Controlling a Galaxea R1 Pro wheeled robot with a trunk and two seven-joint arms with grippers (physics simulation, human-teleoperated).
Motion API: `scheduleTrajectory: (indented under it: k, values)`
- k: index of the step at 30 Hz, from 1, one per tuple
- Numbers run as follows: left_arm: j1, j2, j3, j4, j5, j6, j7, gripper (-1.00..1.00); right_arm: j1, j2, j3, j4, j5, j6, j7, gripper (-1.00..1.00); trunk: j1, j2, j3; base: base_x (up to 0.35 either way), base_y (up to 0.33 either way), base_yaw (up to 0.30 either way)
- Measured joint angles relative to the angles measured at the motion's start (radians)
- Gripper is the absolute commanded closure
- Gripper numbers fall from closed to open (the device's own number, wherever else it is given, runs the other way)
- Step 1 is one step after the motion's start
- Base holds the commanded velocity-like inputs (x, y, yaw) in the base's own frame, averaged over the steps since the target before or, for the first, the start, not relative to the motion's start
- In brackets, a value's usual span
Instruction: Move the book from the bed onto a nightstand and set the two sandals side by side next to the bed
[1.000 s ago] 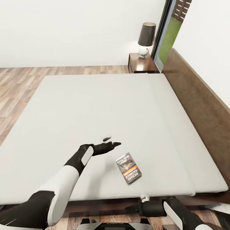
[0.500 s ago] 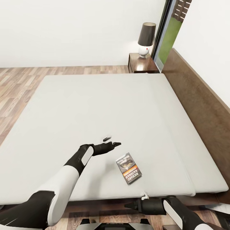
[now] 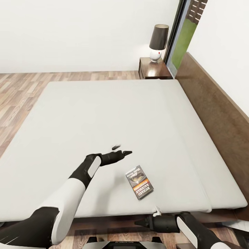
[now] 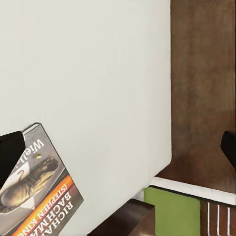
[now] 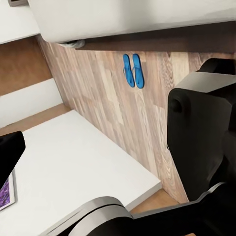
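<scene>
Bed [image 3: 114, 114]: book [image 3: 139, 182] cover legible.

One bed [image 3: 103, 114], with one pale mattress and one dark wooden headboard [image 3: 214, 103] along its side. One book [image 3: 139, 182], lying flat on the mattress near its front edge; the same single book [image 4: 37, 189] appears in the left wrist view. One nightstand [image 3: 152, 68] beyond the far corner of the bed, carrying one lamp [image 3: 158, 42] with a dark shade. One tall dark-framed window [image 3: 183, 34]. Two blue sandals [image 5: 133, 71], side by side on the wood-plank floor [image 5: 113, 113] next to the bed. Two robot arms: one left hand [image 3: 121, 150], one right hand [image 3: 142, 222].
</scene>
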Motion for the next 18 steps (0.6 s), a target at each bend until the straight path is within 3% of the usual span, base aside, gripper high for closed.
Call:
scheduleTrajectory:
  k: [9, 13, 15, 17, 18]
  values:
    - [0.000, 0.000, 0.001, -0.004, -0.001, 0.000, -0.013, -1.00, 0.000, -0.001, 0.000, -0.001, -0.001, 0.000, 0.000, -1.00, 0.000, 0.000, 0.000, 0.000, 0.000, 0.000]
    - [0.000, 0.000, 0.001, -0.003, -0.006, -0.002, 0.014, -1.00, 0.000, -0.001, 0.000, -0.001, -0.001, 0.000, 0.000, -1.00, 0.000, 0.000, 0.000, 0.000, 0.000, 0.000]
    - [0.000, 0.000, 0.002, -0.003, -0.009, -0.003, 0.068, -1.00, 0.000, -0.001, 0.000, -0.001, -0.001, 0.000, 0.000, -1.00, 0.000, 0.000, 0.000, 0.000, 0.000, 0.000]
    - [0.000, 0.000, 0.003, -0.001, -0.006, -0.004, 0.227, -1.00, 0.000, -0.001, 0.000, -0.001, -0.001, 0.000, 0.000, -1.00, 0.000, 0.000, 0.000, 0.000, 0.000, 0.000]
    - [0.000, 0.000, 0.004, -0.001, -0.004, -0.004, 0.265, -1.00, 0.000, -0.001, 0.000, -0.001, -0.001, 0.000, 0.000, -1.00, 0.000, 0.000, 0.000, 0.000, 0.000, 0.000]
